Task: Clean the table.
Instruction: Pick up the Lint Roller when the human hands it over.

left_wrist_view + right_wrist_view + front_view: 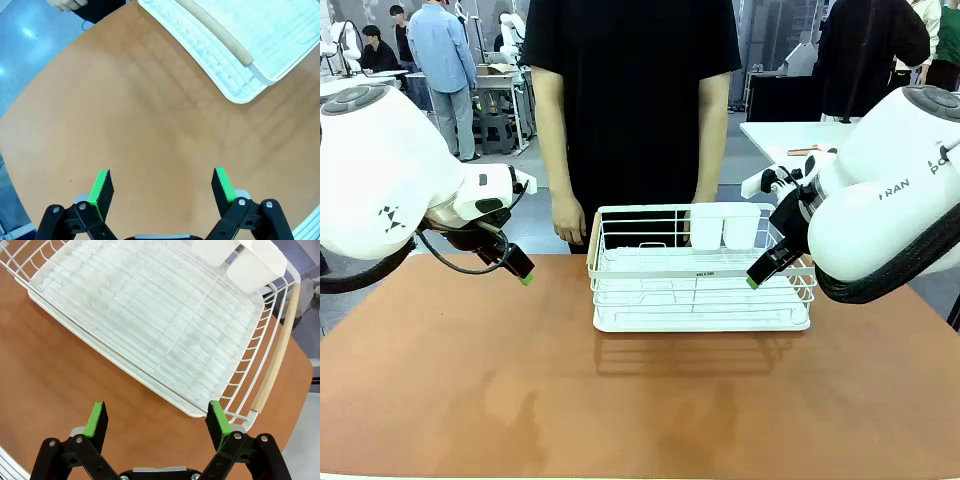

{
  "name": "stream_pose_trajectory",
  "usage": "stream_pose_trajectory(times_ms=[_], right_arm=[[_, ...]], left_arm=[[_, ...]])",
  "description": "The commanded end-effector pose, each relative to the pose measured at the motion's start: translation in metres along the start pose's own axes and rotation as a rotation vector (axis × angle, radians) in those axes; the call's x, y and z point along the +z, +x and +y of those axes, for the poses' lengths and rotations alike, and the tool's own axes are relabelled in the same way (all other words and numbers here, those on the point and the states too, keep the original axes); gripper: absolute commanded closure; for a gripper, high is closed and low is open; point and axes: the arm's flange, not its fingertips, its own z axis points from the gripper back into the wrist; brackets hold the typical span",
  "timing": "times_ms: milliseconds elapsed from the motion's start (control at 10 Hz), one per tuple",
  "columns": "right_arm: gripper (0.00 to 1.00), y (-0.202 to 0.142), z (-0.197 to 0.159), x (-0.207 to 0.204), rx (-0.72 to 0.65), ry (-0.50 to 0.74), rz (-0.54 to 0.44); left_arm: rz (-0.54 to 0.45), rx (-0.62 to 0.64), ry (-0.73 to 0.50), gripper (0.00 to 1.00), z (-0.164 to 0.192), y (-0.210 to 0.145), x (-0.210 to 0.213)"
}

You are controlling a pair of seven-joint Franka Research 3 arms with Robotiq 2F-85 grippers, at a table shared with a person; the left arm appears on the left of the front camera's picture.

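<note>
1. Table (470,400): plain reddish-brown top.
2. Dish rack (700,310): white wire, with a pale wooden handle (277,355).
3. Left gripper (161,176) and right gripper (156,415): black, with green pads (101,186).
4. Person's shirt (630,90): black.

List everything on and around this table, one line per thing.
table: one, reddish-brown, fills the foreground.
dish rack: one, white wire over a white tray, at the table's far middle.
containers: two, white, side by side at the rack's far right corner.
wooden handles: two, tan, one on each short end of the rack.
person: one, black top, standing at the far edge behind the rack, arms hanging.
left gripper: one, black with green pads, open, above bare table left of the rack.
right gripper: one, black with green pads, open, by the rack's right end.
</note>
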Motion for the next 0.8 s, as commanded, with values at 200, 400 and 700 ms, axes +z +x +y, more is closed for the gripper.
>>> stream_pose_trajectory(times_ms=[200, 400, 700], right_arm=[[0.00, 0.0000, 0.0000, 0.0000, 0.000, 0.000, 0.000], [0.00, 0.0000, 0.0000, 0.0000, 0.000, 0.000, 0.000], [0.00, 0.0000, 0.0000, 0.0000, 0.000, 0.000, 0.000]], left_arm=[[0.000, 0.000, 0.000, 0.00, -0.0002, 0.0000, 0.0000], [0.000, 0.000, 0.000, 0.00, -0.0002, 0.0000, 0.0000], [0.000, 0.000, 0.000, 0.00, -0.0002, 0.0000, 0.0000]])
